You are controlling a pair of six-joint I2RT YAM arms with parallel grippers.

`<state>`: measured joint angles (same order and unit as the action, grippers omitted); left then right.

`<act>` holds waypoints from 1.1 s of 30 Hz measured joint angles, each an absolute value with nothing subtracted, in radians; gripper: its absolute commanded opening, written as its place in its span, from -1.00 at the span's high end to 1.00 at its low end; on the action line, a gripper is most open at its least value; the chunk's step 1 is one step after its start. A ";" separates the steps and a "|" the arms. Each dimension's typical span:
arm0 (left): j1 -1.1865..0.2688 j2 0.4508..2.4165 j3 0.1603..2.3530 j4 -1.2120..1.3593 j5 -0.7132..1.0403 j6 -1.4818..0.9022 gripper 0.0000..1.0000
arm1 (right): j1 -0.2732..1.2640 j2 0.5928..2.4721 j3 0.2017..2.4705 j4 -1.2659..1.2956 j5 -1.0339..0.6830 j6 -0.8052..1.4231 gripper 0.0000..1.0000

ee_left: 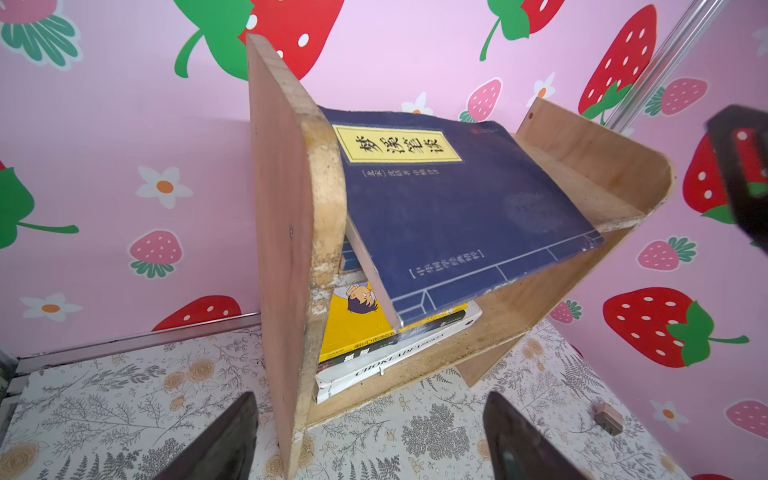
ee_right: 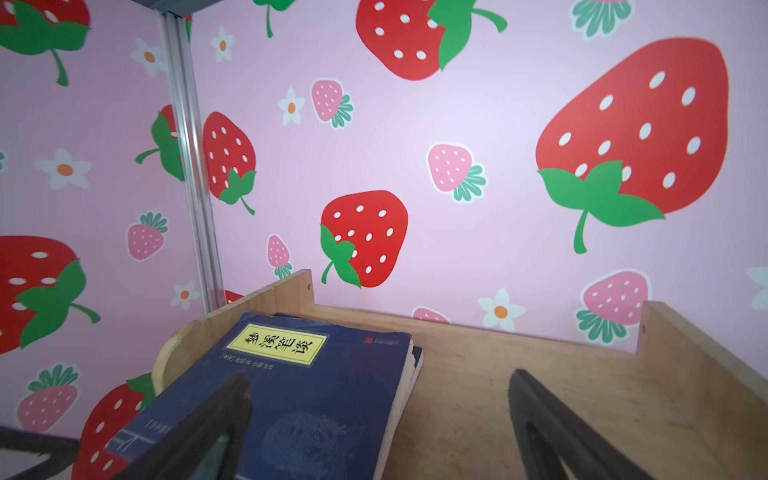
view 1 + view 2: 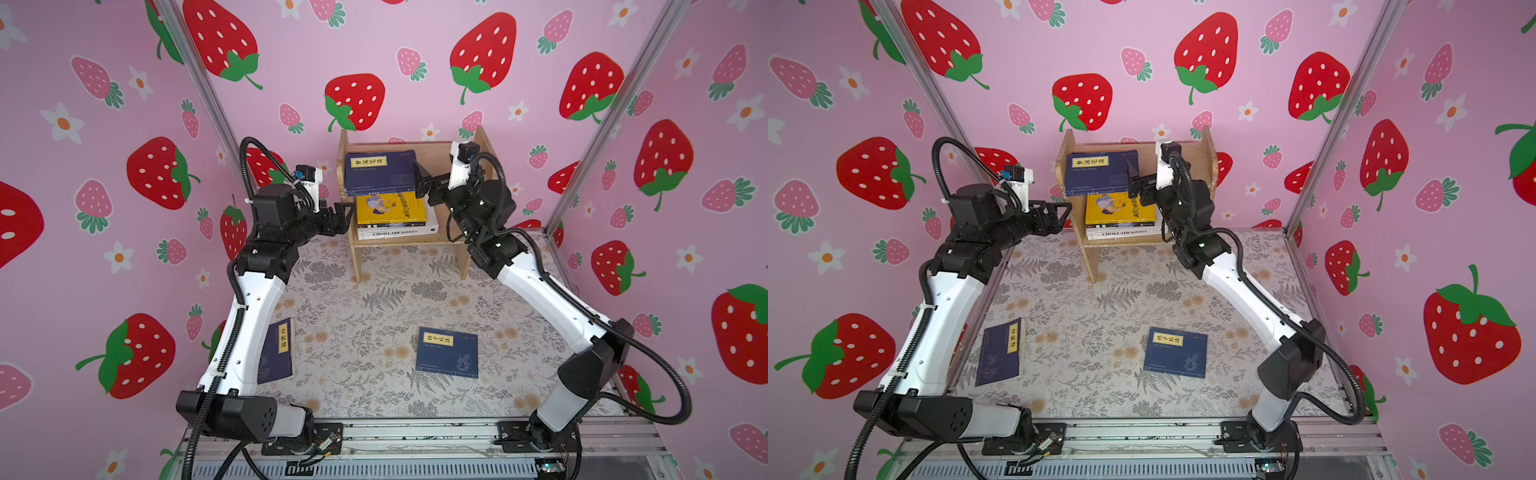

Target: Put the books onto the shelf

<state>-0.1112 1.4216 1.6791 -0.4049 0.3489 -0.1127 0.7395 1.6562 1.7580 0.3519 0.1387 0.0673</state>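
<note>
Directions use a clock face laid over a top view, with 12 o'clock toward the back wall.

**Status.** The shelf [image 3: 343, 153] stands at 12 o'clock on the table [image 3: 374, 299]. Its upper tier carries a navy book [image 3: 380, 172] lying flat against the 9 o'clock panel. The lower tier carries the yellow book [image 3: 390, 208], a dark volume [image 1: 361, 354] and the white Chokladfabriken [image 3: 397, 233], stacked in that order from the top.

**Grippers.** The right gripper [image 3: 420, 180] has its jaws spread wide and holds nothing. It hovers at the upper tier, one finger over the navy cover's 3 o'clock edge and the other over bare wood. The left gripper [image 3: 345, 217] is also spread and empty, just beside the shelf's 9 o'clock panel.

**Not yet shelved.**
- The centre book [image 3: 448, 352] lies near 6 o'clock from the right gripper, well apart. Its long axis appears to run 9-to-3.
- The left-hand book [image 3: 1000, 352] lies near 7 o'clock from the left gripper, beside that arm's forearm. Its long axis runs roughly 12-to-6.

**Judgement.** The right arm is nearer the centre book and the left arm nearer the other. Either pick calls for a retreat toward 6 o'clock, with the jaws set across the book's short side.
</note>
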 measured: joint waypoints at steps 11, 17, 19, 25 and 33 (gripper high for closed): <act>-0.128 1.480 1.724 -0.357 0.321 -0.102 -0.68 | 0.739 1.593 1.587 0.377 0.060 -0.035 -0.75; -0.130 1.483 1.728 -0.338 0.306 -0.104 -0.58 | 0.739 1.624 1.587 0.383 0.051 -0.043 -0.60; -0.130 1.486 1.729 -0.338 0.298 -0.103 -0.55 | 0.739 1.636 1.588 0.385 0.047 -0.045 -0.54; -0.138 1.499 1.733 -0.338 0.281 -0.095 -0.53 | 0.739 1.671 1.596 0.388 0.041 -0.049 -0.45; -0.146 1.499 1.732 -0.303 0.259 -0.078 -0.40 | 0.739 1.701 1.630 0.389 0.039 -0.049 -0.35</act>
